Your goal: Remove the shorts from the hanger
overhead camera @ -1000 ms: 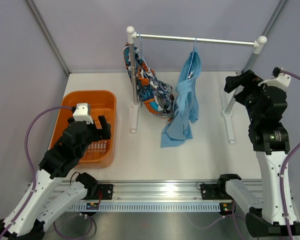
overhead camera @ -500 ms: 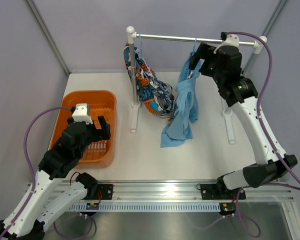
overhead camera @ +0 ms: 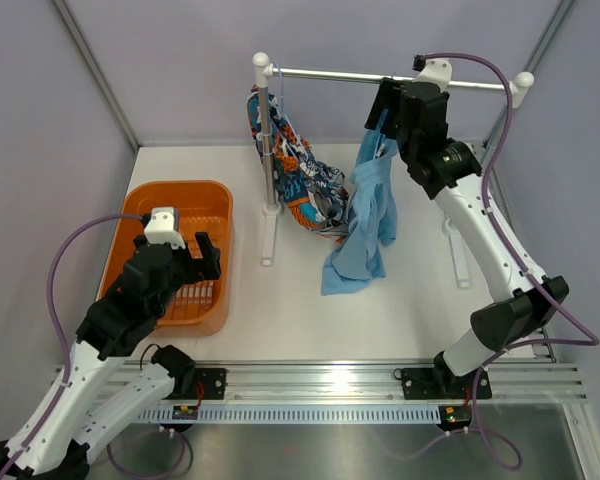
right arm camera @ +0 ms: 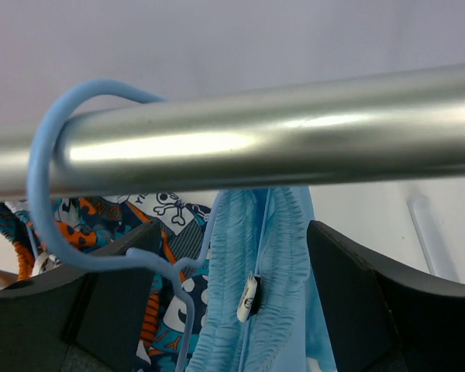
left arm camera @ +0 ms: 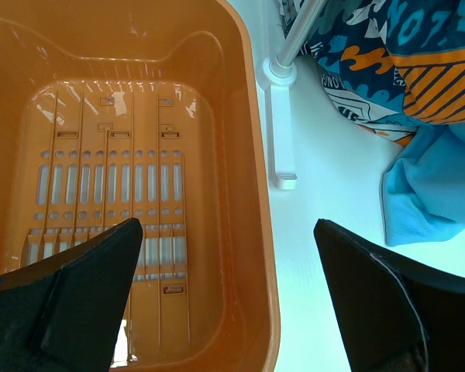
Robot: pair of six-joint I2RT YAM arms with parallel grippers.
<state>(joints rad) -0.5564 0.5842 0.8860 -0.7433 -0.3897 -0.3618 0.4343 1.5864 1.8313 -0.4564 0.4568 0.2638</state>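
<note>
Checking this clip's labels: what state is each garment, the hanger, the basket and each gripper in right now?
light blue shorts: hanging from the blue hanger on the rail.
printed shorts: hanging at the rail's left end.
blue hanger: hooked over the rail.
orange basket: empty.
left gripper: open, over the orange basket.
right gripper: open, jaws either side of the light blue shorts' waistband.

The top camera looks down from high behind the near edge of the table (overhead camera: 280,300), taking in all of it, with the rail (overhead camera: 330,75) across the upper frame. The left wrist camera faces steeply down, close over the orange basket (left arm camera: 252,155), with the printed shorts (left arm camera: 387,46) and blue shorts (left arm camera: 426,186) at its right edge. The right wrist camera sits tight against the rail, looking across it; both shorts show there too.
</note>
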